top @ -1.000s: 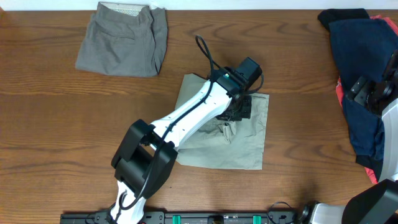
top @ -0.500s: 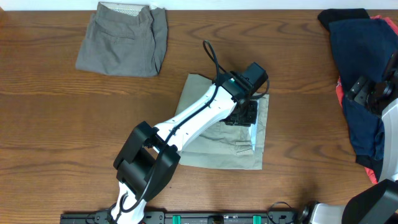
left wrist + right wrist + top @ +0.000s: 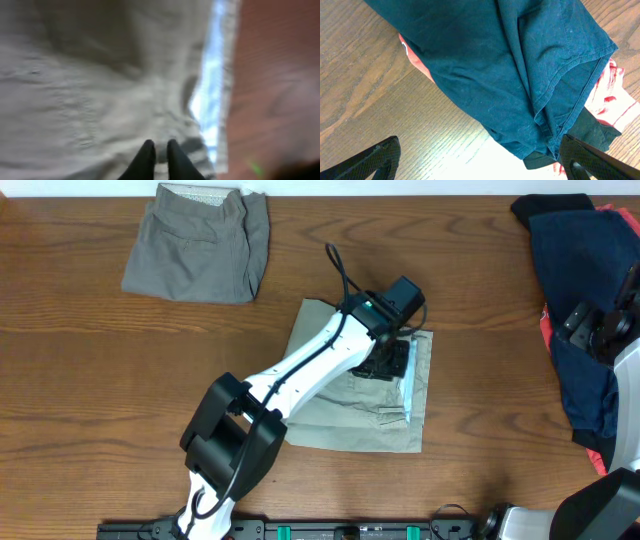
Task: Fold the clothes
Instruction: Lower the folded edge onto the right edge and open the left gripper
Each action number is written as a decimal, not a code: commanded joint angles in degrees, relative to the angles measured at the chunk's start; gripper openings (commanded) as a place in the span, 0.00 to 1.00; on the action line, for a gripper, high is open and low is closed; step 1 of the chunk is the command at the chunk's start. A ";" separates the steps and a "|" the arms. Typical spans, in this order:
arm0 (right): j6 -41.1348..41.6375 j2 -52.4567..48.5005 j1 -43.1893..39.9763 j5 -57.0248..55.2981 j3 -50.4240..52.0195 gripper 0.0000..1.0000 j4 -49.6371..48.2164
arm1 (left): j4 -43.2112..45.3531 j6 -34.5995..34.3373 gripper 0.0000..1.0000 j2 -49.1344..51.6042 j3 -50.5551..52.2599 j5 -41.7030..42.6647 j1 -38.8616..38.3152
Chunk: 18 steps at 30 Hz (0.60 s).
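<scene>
The pale khaki-green shorts [image 3: 350, 415] lie folded into a rough square at the table's middle, with the light bluish waistband [image 3: 408, 385] showing along the right edge. My left gripper [image 3: 385, 363] is low over their upper right part. In the blurred left wrist view its fingertips [image 3: 159, 145] are almost together just above the khaki cloth [image 3: 90, 85], beside the bluish band [image 3: 212, 85]. My right gripper [image 3: 480, 155] is wide open and empty above a pile of navy [image 3: 510, 65], red [image 3: 612, 95] and black [image 3: 592, 135] pieces.
Darker grey shorts [image 3: 200, 245] lie folded at the far left. The navy, black and red pile [image 3: 575, 300] fills the right edge of the table, with the right arm [image 3: 600, 325] over it. Bare wood table [image 3: 100, 400] lies around the khaki shorts.
My left gripper carried the bunched cloth to the right and laid it flat, baring the bluish waistband at the right edge. It has since drawn back slightly left. The right arm has not moved.
</scene>
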<state>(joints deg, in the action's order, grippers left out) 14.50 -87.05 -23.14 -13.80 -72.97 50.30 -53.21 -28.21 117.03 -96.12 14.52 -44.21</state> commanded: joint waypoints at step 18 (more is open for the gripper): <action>0.70 0.46 -0.48 -0.76 -0.15 0.99 0.09 | 0.87 -1.25 0.06 4.66 4.04 0.70 -0.42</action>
<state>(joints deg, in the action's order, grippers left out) 14.50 -87.05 -23.14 -13.80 -72.97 50.33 -52.62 -28.71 119.11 -93.08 11.27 -44.03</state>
